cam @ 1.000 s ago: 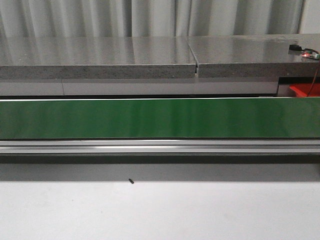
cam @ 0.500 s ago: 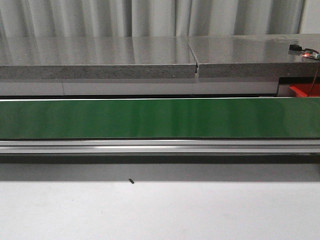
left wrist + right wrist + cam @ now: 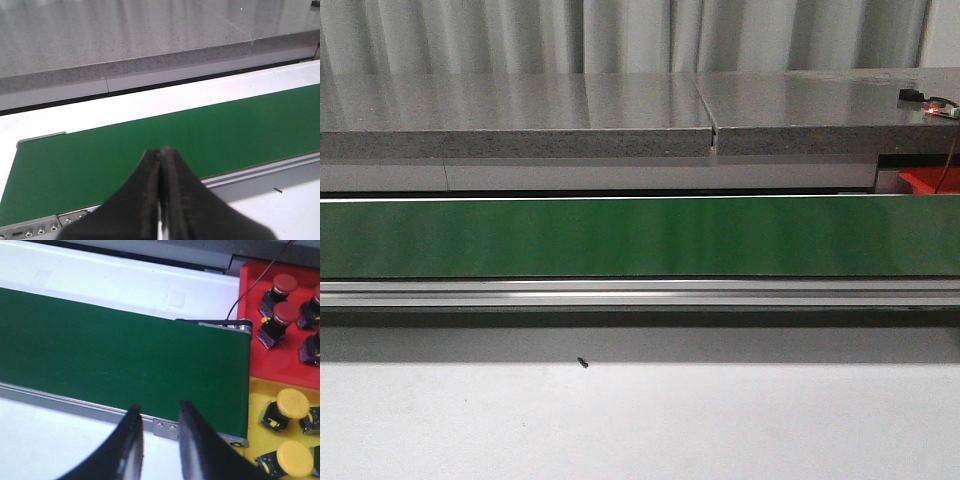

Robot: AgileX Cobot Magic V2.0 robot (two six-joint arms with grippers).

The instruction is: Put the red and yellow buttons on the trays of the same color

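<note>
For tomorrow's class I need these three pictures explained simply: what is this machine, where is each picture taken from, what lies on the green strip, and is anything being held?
This is a two-armed robot that sorts push buttons by colour. The wide picture looks forward from the robot over a white table to a green conveyor belt; nothing lies on the belt. The other two come from cameras on the wrists. In the left one, the left gripper is shut, with nothing between its black fingers. In the right one, the right gripper is open and empty. Past the belt's end are a red tray holding red buttons and a yellow tray holding yellow buttons, so some sorting is already done.
</note>
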